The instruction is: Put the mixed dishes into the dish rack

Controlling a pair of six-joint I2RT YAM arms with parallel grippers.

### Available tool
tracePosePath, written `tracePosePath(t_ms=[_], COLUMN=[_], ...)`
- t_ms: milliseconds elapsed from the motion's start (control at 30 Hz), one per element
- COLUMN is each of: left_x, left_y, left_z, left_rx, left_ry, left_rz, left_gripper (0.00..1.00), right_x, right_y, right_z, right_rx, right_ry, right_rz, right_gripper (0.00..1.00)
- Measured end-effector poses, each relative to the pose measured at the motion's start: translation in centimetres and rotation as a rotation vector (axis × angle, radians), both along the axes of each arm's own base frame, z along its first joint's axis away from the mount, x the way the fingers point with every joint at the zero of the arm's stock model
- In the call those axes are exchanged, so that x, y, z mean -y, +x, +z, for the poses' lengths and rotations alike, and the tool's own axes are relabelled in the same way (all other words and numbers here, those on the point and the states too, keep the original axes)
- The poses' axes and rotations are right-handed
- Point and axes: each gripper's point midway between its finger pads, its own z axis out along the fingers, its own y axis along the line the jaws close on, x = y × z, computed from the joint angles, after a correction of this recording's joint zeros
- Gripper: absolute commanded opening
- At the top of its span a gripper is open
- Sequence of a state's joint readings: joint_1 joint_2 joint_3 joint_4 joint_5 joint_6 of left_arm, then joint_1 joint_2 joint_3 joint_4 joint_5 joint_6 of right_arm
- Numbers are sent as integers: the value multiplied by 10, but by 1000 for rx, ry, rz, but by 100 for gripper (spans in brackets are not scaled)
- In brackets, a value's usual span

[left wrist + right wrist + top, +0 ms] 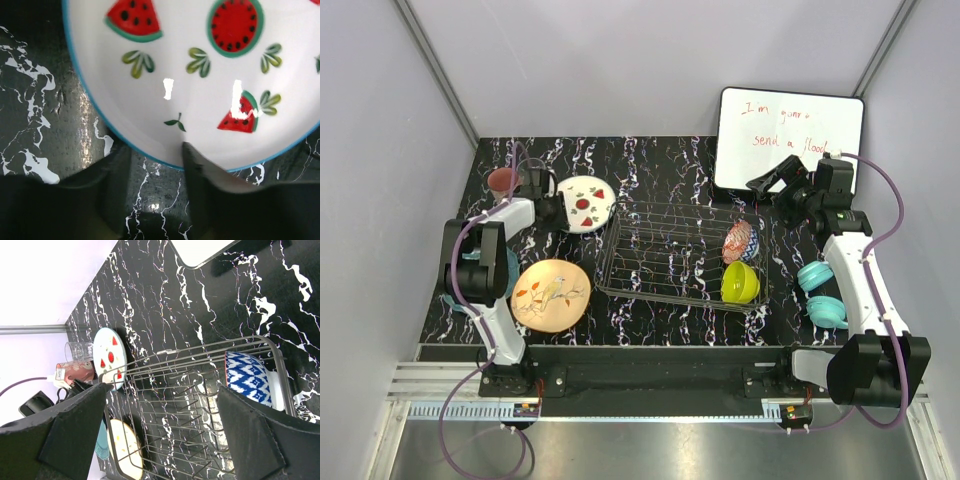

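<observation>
Black marbled tabletop (670,165) under white blue-rimmed watermelon plate (165,55); left pincer (154,152) apart at its rim, right pincer (162,390) apart.

Fingers (202,192) spread at the rim of the watermelon plate (150,90); one tip perhaps touches it.

Bright, even light falls from above in the top view. Shadows on the glossy black white-veined table (660,160) are soft and short, and the pale walls (620,60) are nearly washed out. In the left wrist view two sharp white glare spots sit on the white plate with red watermelon marks (150,100). The dark fingers (210,200) of the left gripper (152,152) are blurred and underlit. In the right wrist view the right gripper (162,390) is near-black and soft, the thin dark wire dish rack (195,405) is sharp, and the upper-left wall is blown out.
</observation>
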State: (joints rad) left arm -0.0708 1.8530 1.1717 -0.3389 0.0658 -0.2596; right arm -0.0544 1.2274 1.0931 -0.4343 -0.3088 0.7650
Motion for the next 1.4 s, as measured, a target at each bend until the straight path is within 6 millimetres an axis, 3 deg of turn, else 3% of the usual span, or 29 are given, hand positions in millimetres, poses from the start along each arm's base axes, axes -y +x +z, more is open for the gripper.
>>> tracePosePath(t_ms=[100, 233, 367, 533, 733, 900, 1033, 1100, 1233, 1333, 1400], left_x=[6, 16, 16, 16, 20, 34, 51, 57, 65, 69, 71], left_y=[3, 4, 6, 7, 22, 43, 68, 79, 91, 92, 90], left_z=[2, 2, 3, 4, 6, 13, 23, 25, 28, 27, 25], left_rx=[13, 17, 20, 8, -25, -38, -14, -1, 9, 5, -6], left_ry=[3, 8, 14, 18, 0, -69, -120, -137, -167, -182, -189], left_rz=[-14, -51, -60, -66, -74, -113, -161, -183, -207, -218, -221], left_gripper=[26, 20, 15, 0, 0, 0, 0, 0, 0, 0, 2], right_x=[0, 0, 0, 0, -4, -24, -75, -101, -145, -157, -162], right_y=[0, -1, -1, -1, 6, 39, 74, 90, 128, 157, 175], right_z=[1, 1, 1, 1, -4, -36, -66, -67, -50, -51, -64], right_rx=[2, 3, 3, 3, -1, -39, -102, -90, -17, 17, 12], right_ry=[0, -1, -1, -1, 16, 76, 85, 84, 92, 97, 95], right_rz=[0, 0, 0, 0, 25, 101, 232, 295, 389, 415, 423], right_gripper=[100, 100, 100, 100, 100, 100, 100, 100, 100, 100, 100])
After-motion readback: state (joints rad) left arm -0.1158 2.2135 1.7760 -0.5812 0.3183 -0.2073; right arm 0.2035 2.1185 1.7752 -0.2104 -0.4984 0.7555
